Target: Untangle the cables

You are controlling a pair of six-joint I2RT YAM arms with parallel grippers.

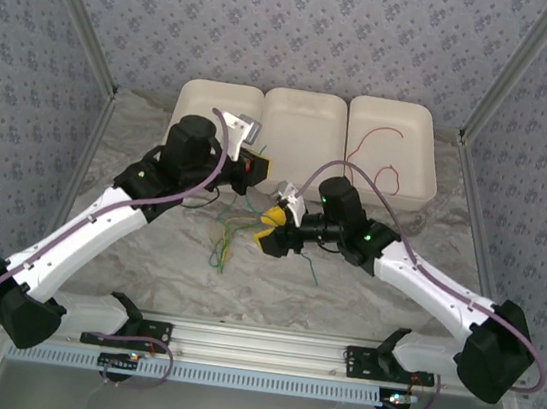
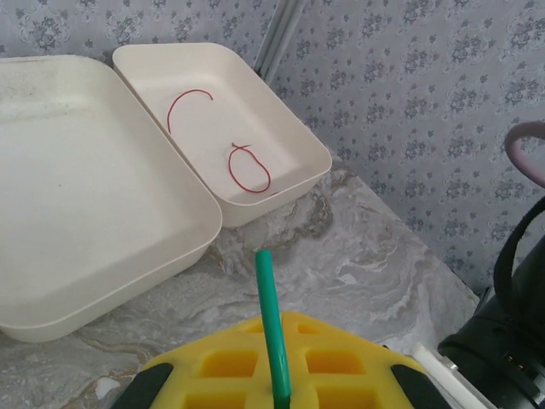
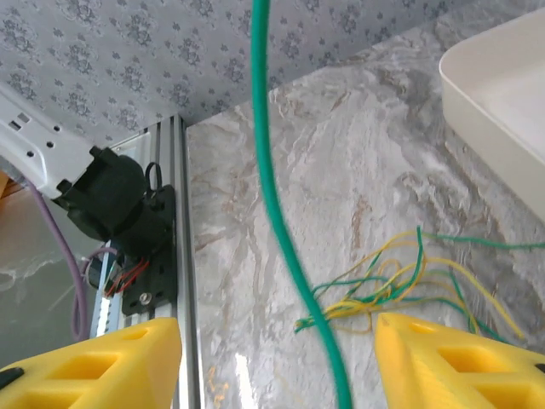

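Left tool point(image 2: 277, 379) pinches green cable point(image 2: 266, 298) (right tool point(image 3: 279, 358) gapes).

Marble table point(image 1: 362, 297) bears three trays point(image 1: 302, 138), tangled cables point(image 1: 224, 240)

The left arm point(image 1: 89, 226) and the right arm point(image 1: 439, 287) are built of white shells dotted with small dark fasteners. The shells are joined by black joint housings on which small green lights are lit, and each arm is ended by a bulky black base block point(image 1: 14, 301). A mauve-grey cable point(image 1: 359, 167) is looped along each arm, and the left pincer point(image 2: 277, 375) and the right pincer point(image 3: 277, 366) are fitted with yellow fingers point(image 3: 94, 366) moulded with square recesses and trimmed in black.
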